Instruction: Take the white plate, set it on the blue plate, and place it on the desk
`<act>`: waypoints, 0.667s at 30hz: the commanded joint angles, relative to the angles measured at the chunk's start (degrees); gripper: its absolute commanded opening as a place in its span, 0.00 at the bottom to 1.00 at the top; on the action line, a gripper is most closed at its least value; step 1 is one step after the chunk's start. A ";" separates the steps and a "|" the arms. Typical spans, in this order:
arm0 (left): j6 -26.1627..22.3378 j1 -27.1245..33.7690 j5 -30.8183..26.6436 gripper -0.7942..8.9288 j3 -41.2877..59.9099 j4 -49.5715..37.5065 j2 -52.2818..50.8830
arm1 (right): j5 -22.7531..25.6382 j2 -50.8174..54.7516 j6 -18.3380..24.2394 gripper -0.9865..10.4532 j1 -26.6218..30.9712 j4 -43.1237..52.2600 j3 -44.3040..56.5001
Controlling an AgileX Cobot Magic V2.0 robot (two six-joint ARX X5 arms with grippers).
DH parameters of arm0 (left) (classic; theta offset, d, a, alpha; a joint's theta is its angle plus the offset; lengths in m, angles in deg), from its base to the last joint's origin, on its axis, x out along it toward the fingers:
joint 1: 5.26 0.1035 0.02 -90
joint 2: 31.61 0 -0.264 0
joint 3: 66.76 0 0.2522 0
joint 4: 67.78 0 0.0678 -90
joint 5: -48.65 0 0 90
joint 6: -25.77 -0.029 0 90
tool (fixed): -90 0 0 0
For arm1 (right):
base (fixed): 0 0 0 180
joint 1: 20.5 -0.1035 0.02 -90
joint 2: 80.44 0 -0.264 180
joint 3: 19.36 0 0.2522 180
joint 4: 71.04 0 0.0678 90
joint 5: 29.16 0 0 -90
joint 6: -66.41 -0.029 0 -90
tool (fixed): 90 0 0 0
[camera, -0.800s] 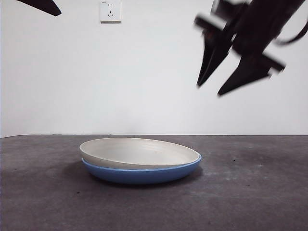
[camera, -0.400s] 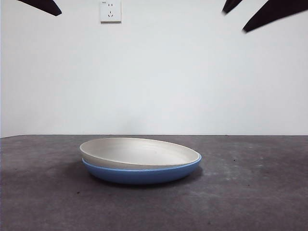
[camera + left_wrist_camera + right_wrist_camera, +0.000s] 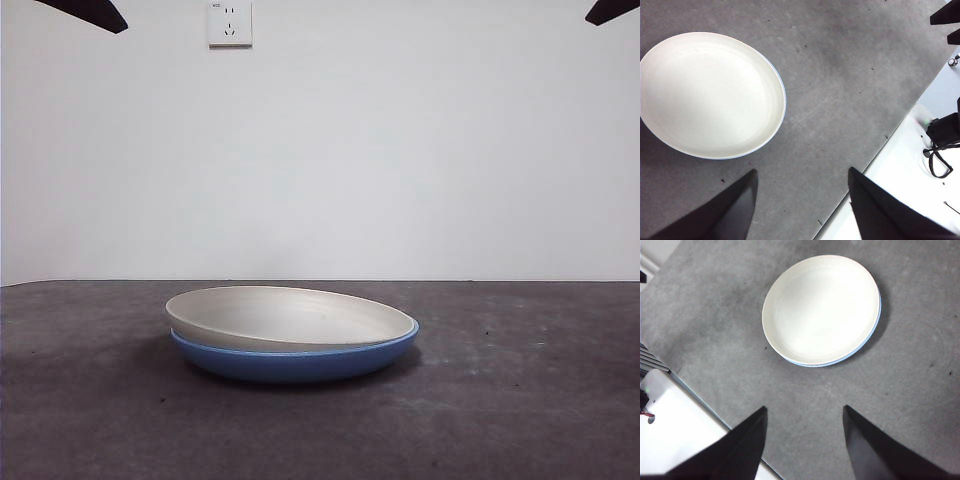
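The white plate (image 3: 290,315) rests slightly tilted inside the blue plate (image 3: 300,362) on the dark grey desk (image 3: 520,400). From above, the white plate (image 3: 710,95) (image 3: 821,307) covers nearly all of the blue plate (image 3: 875,325), leaving only a thin blue edge showing. My left gripper (image 3: 802,200) hangs high above the desk, open and empty, off to one side of the stack. My right gripper (image 3: 804,437) is also raised high, open and empty. In the front view only black tips show, one at each top corner.
A wall socket (image 3: 229,22) is on the white wall behind. A white base with cables (image 3: 940,150) lies beyond the desk's edge, and another white surface (image 3: 670,430) borders the desk.
The arm on the right of the front view rose from above the plates up to the top right corner, leaving just a tip in view. The plates have not moved.
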 commanded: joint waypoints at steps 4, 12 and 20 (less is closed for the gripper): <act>-0.31 -0.33 0.42 0.38 -0.61 -0.22 0.22 | -0.09 -0.37 0.79 0.30 -0.33 0.52 -1.11; -0.33 -0.33 0.42 0.28 -0.61 -0.22 0.22 | -0.09 -0.35 0.79 0.24 -0.33 0.48 -1.11; -0.35 -0.33 0.42 0.09 -0.61 -0.26 0.22 | -0.07 -0.35 1.81 0.09 -0.33 0.50 -1.11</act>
